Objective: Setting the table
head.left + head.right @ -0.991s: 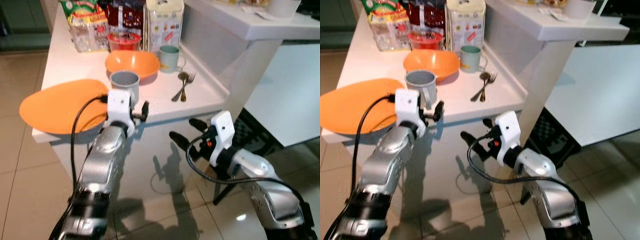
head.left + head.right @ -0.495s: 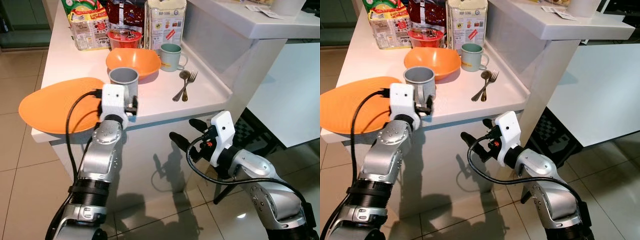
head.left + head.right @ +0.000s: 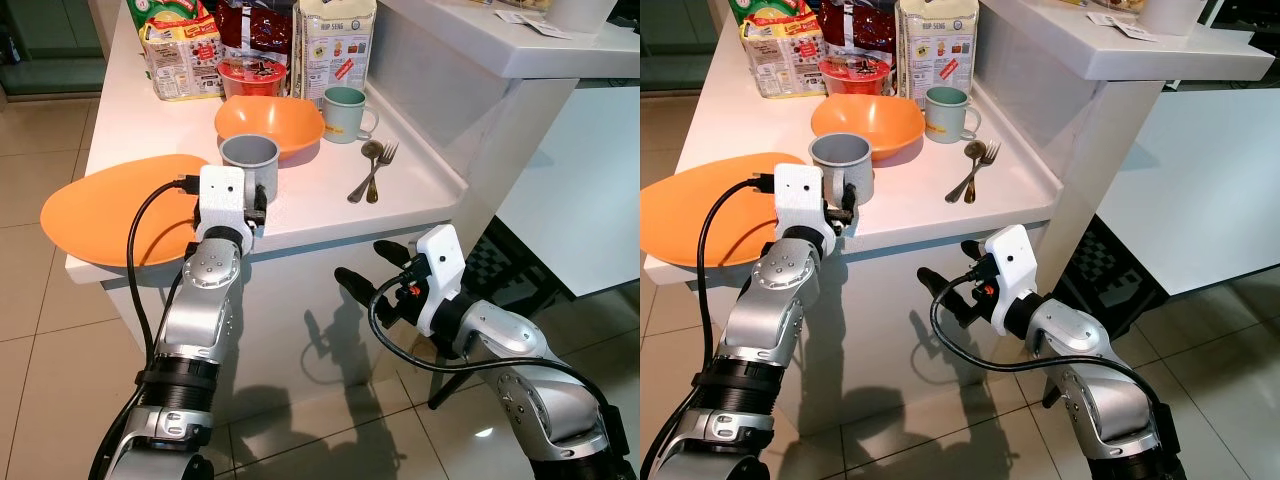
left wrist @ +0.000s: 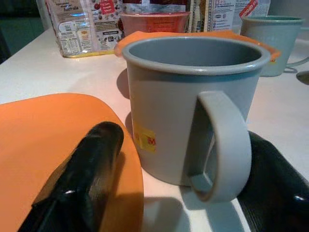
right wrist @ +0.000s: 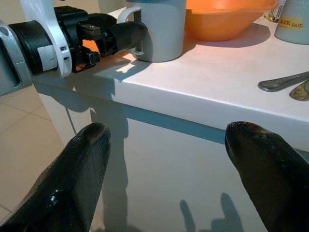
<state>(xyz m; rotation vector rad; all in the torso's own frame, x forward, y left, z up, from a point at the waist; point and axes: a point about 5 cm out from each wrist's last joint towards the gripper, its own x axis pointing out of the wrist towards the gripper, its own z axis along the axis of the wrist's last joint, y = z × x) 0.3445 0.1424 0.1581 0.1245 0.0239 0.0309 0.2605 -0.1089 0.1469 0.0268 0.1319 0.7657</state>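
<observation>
The left gripper (image 4: pixel 178 193), fingers apart on either side of the grey mug's (image 3: pixel 249 163) handle, looks lined up for a grasp; the mug stands on the counter (image 3: pixel 310 205) at 12 o'clock from it, touching nothing, the orange plate (image 3: pixel 100 205) at its 9 o'clock. The right gripper (image 3: pixel 377 268), spread wide, is held in front of the counter edge, apparently idle. A sticker on the mug shows a red "M"; the teal mug's (image 5: pixel 293 21) label reads "PAID".

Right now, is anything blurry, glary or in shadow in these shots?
Left eye view: sharp, arm shadows on the counter front, glare spot on the floor tiles. Left wrist view: grey mug crisp, black fingers soft. Right wrist view: fingers blurred, counter underside shaded.
</observation>
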